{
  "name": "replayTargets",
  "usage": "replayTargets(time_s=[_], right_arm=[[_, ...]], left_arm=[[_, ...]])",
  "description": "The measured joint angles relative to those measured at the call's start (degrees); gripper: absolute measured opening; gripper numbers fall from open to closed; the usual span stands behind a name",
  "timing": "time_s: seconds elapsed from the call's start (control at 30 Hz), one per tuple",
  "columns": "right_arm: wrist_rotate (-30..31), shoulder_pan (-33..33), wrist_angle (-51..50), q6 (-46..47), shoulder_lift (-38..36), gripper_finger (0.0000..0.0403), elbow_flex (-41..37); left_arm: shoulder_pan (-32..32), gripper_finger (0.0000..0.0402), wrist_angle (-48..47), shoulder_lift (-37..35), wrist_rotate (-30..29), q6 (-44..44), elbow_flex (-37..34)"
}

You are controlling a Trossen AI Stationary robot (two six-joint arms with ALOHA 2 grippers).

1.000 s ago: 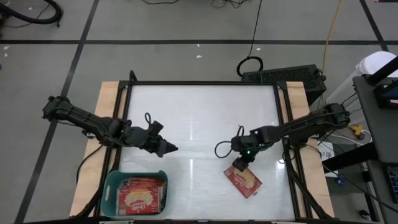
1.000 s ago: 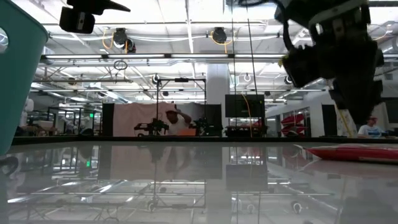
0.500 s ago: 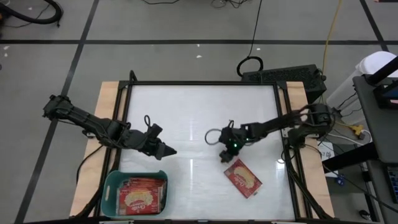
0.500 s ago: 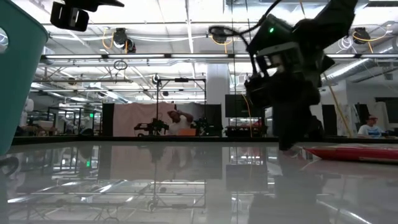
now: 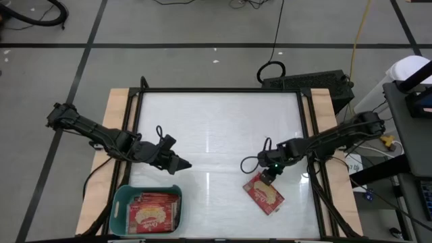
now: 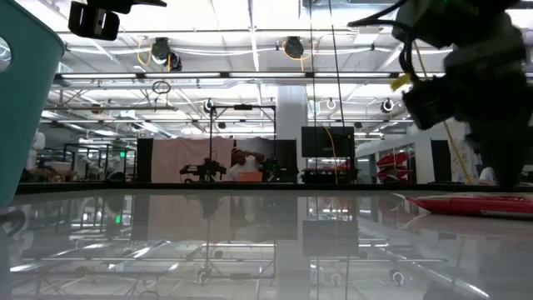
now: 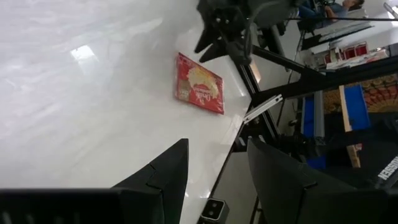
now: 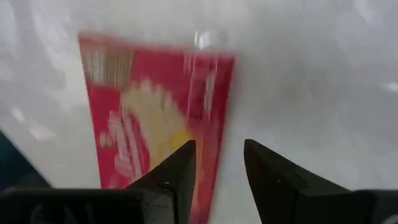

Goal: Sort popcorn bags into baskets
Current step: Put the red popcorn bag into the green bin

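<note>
One red popcorn bag [image 5: 264,194] lies flat, picture side up, on the white table near its right near corner; it also shows as the bag [image 7: 199,91], the bag [image 8: 155,118] and the bag [image 6: 475,204]. My right gripper [image 5: 270,177] hangs open just over the bag's far end, and in its wrist view the right gripper [image 8: 217,168] has a finger on either side of the bag's edge. My left gripper [image 5: 182,163] waits open above the table's left middle, beyond the teal basket [image 5: 146,209], which has several red bags lying in it.
The basket sits at the table's near left corner, and its teal wall [image 6: 25,100] fills the low view's left side. Bare white table lies between the two grippers and toward the far edge. A black frame rail [image 5: 307,135] runs along the table's right side.
My right gripper swung away toward the table's left and far side, then came back right and near; it now hangs over the bag's far end. The bag has kept its place.
</note>
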Motion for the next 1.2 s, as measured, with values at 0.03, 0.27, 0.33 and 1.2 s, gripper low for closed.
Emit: replayTargets(time_s=[0.03, 0.27, 0.33, 1.2], right_arm=[[0.20, -0.04, 3.03, 0.94, 0.20, 0.0130, -1.23], [-0.31, -0.66, 23.24, 7.55, 5.95, 0.0130, -6.11], [0.00, -1.27, 27.08, 7.13, 7.90, 0.0130, -6.04], [-2.48, 10.20, 2.79, 0.06, -19.76, 0.0187, -7.39]], left_arm=[[0.15, 0.0168, 0.00, 0.00, 0.00, 0.42, 0.00], [0.26, 0.0168, 0.11, 0.00, 0.02, 0.39, 0.00], [0.26, 0.0168, 0.02, 0.02, 0.00, 0.37, 0.00], [-0.93, 0.0168, 0.29, 0.01, -3.38, 1.13, 0.00]])
